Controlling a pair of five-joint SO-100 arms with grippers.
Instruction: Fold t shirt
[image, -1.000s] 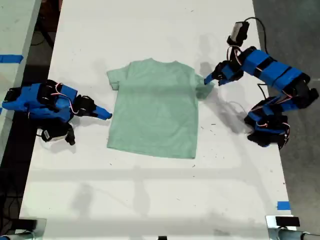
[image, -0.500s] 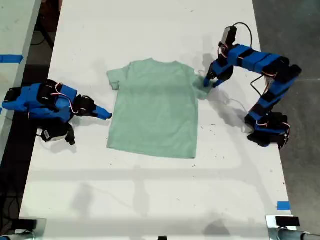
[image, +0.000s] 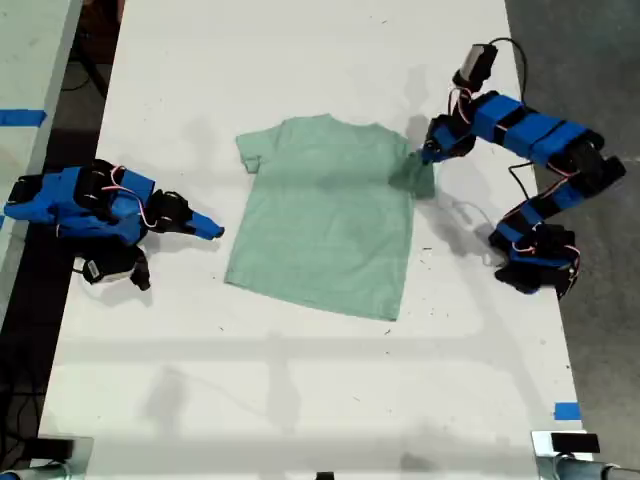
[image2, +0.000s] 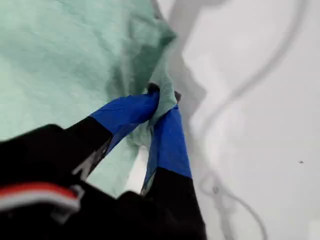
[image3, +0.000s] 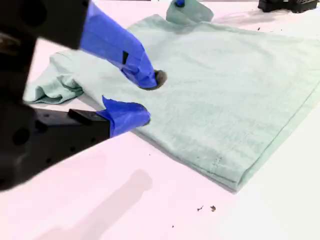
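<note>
The t shirt lies flat in the middle of the white table, between the two arms. Its long axis runs from neck to hem and it's a bit skewed: the collar end points toward the top of the exterior view, and the hem sits lower and leans slightly toward that view's left.

My first gripper is at the sleeve on the exterior view's right. Its jaws are pinched together on a bunch of that sleeve, and the cloth there is lifted and crumpled. In the first wrist view the blue fingertips have green fabric squeezed between them.

My second gripper rests low on the table at the exterior view's left, just beside the shirt's side edge. Its jaws are parted with nothing between them.
</note>
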